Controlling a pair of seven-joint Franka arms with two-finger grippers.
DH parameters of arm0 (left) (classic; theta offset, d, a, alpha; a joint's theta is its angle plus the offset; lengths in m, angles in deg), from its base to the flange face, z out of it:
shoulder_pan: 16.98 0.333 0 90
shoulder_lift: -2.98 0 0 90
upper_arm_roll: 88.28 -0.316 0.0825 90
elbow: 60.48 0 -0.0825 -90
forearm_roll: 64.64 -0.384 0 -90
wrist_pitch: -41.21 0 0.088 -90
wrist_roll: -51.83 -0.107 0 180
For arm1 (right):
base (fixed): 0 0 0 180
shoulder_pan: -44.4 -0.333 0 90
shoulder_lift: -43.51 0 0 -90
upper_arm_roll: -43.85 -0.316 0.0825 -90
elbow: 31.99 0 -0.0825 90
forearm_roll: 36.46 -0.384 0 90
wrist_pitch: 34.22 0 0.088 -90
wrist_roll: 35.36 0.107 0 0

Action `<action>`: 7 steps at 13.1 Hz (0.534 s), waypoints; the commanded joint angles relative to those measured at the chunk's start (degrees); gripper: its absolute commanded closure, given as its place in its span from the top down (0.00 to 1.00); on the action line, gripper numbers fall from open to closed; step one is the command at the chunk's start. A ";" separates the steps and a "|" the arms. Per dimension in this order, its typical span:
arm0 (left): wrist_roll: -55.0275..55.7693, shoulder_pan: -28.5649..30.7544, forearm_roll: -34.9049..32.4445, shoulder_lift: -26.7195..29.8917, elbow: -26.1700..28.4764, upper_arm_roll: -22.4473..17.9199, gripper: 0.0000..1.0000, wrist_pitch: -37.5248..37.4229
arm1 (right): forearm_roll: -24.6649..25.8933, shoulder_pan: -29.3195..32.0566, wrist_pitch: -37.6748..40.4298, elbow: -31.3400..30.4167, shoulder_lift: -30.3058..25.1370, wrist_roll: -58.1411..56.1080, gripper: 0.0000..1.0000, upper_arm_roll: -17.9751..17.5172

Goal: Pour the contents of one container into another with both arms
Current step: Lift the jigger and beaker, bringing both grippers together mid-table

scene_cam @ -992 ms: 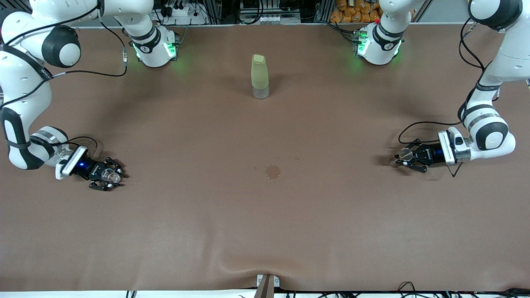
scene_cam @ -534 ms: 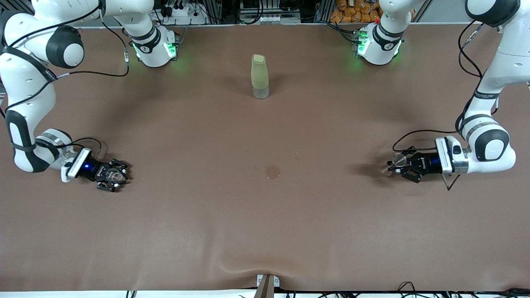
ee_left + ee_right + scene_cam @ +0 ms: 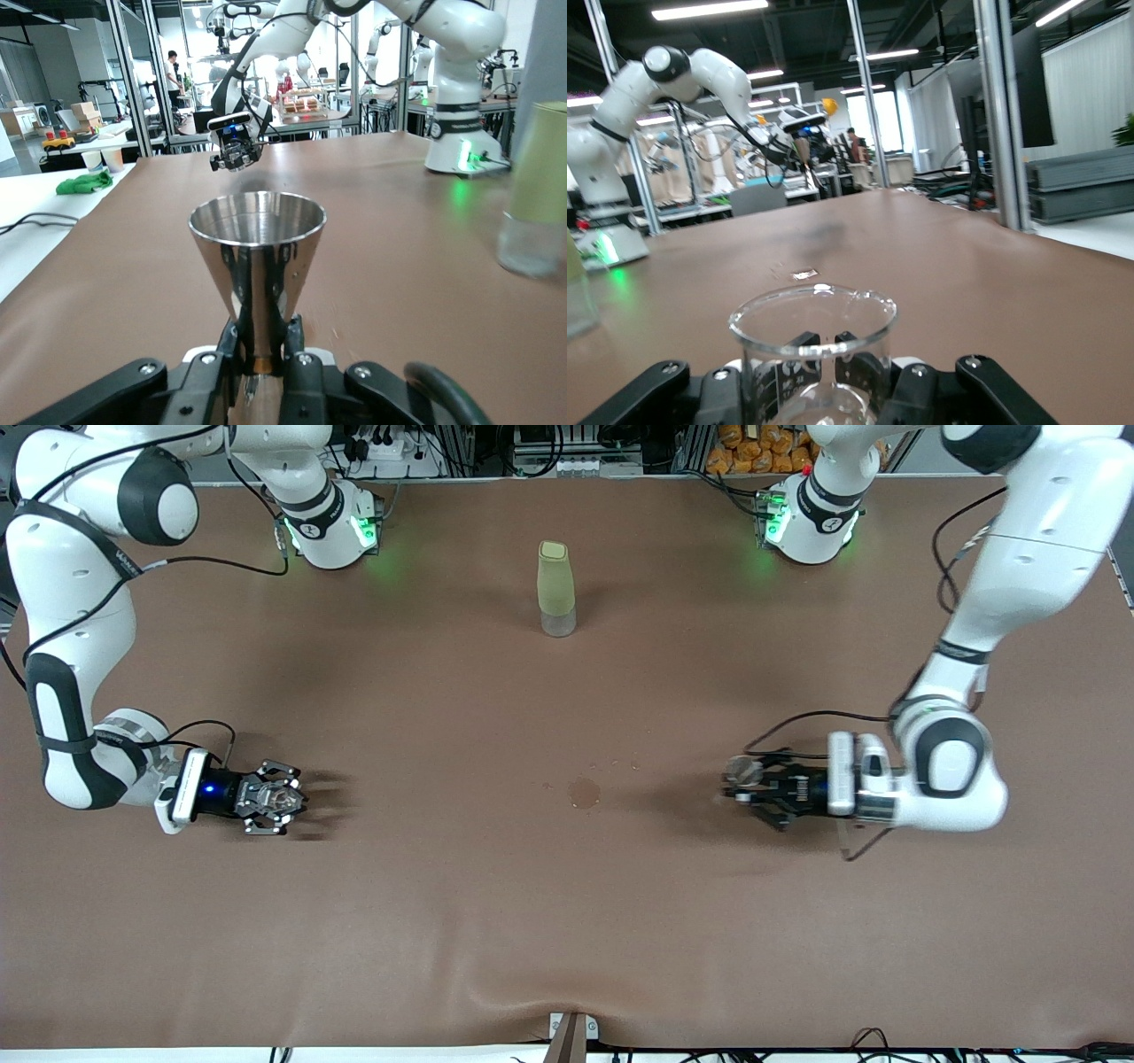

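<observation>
My left gripper (image 3: 740,779) is shut on the narrow stem of a shiny metal cone cup (image 3: 257,239), which stands upright with its mouth open (image 3: 742,771). It hangs over the table between the wet spot and the left arm's end. My right gripper (image 3: 279,800) is shut on a clear glass beaker (image 3: 812,345), also upright (image 3: 276,797), over the table toward the right arm's end. The right wrist view shows printed marks on the beaker's wall. Both grippers point toward the table's middle. What either vessel contains is not visible.
A tall pale-green bottle (image 3: 555,589) with a clear bottom stands mid-table near the arms' bases, and also shows in the left wrist view (image 3: 536,190). A round wet spot (image 3: 584,792) with small drops lies on the brown cloth between the two grippers.
Both grippers have moved toward the table's middle with their vessels. The left one with the metal cup travelled much more than the right one with the beaker.
</observation>
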 commanded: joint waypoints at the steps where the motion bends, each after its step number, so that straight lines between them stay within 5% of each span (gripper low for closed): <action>1: 3.13 -7.14 4.34 1.05 -1.81 -0.85 0.00 4.48 | -1.60 -2.72 0.14 -9.25 -8.73 5.85 0.00 0.41; 7: 5.96 -20.95 16.37 0.26 -3.75 -0.94 0.00 18.73 | -3.45 -7.91 -1.70 -26.41 -28.60 16.85 0.00 1.20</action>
